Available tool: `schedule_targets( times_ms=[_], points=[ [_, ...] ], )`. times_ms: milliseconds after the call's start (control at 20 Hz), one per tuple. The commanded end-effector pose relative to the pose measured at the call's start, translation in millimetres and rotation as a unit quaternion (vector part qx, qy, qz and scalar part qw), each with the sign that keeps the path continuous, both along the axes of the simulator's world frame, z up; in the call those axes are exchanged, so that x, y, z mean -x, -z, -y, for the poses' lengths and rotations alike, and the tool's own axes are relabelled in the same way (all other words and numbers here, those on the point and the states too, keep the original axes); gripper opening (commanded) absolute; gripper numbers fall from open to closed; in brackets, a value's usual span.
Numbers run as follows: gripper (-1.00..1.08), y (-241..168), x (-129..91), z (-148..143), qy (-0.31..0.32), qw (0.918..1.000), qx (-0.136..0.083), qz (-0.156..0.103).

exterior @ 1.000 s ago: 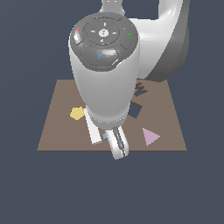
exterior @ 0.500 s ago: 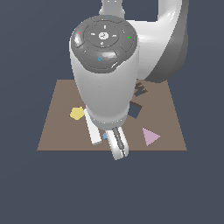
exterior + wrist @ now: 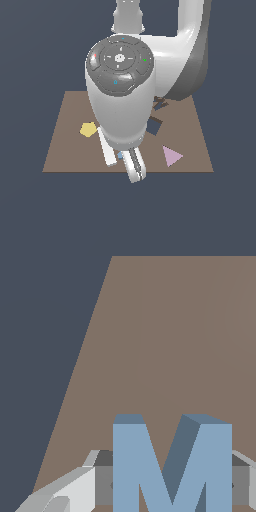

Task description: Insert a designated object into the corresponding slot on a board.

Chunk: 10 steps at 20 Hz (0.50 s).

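Blue M/W letter block [image 3: 172,466] sits between the gripper [image 3: 172,483] fingers in the wrist view, grey pads on both its flanks, so gripper looks pinched on the block. Can't tell if it's lifted or on the surface yet; brown board [image 3: 165,331] fills the background behind it. In the exterior view only a speck of blue [image 3: 120,155] shows by the gripper [image 3: 135,170], at the board's [image 3: 65,150] near edge, roughly mid-width.

Progress, as a judgement: grasp phase done or nearly so; transport, alignment and insertion all left. Slot [image 3: 159,104] appears as dark recess bits at the far side of the board, right of the arm, well apart from the block.

Hidden/unclear: the arm body [image 3: 120,100] covers most of the board centre, so slot outline is mostly blocked & its orientation vs. the block can't be read. Dark square hole [image 3: 152,127] half hidden too. Lower part of the block cut off in the wrist view. Yellow shape [image 3: 88,129] far-left of gripper, pink triangle [image 3: 171,156] to its right, both clear of it.
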<state>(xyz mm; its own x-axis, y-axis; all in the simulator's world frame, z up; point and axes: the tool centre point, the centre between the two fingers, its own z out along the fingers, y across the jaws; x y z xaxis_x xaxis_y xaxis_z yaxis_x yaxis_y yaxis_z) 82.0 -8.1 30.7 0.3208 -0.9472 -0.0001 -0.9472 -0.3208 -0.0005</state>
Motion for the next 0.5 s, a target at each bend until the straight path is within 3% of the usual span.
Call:
schedule_targets(
  times_ms=[0, 450],
  points=[
    [-1.00, 0.7, 0.2, 0.3, 0.000, 1.0000, 0.000, 0.000],
    [-1.00, -3.9, -0.1, 0.0, 0.000, 1.0000, 0.000, 0.000]
  ],
)
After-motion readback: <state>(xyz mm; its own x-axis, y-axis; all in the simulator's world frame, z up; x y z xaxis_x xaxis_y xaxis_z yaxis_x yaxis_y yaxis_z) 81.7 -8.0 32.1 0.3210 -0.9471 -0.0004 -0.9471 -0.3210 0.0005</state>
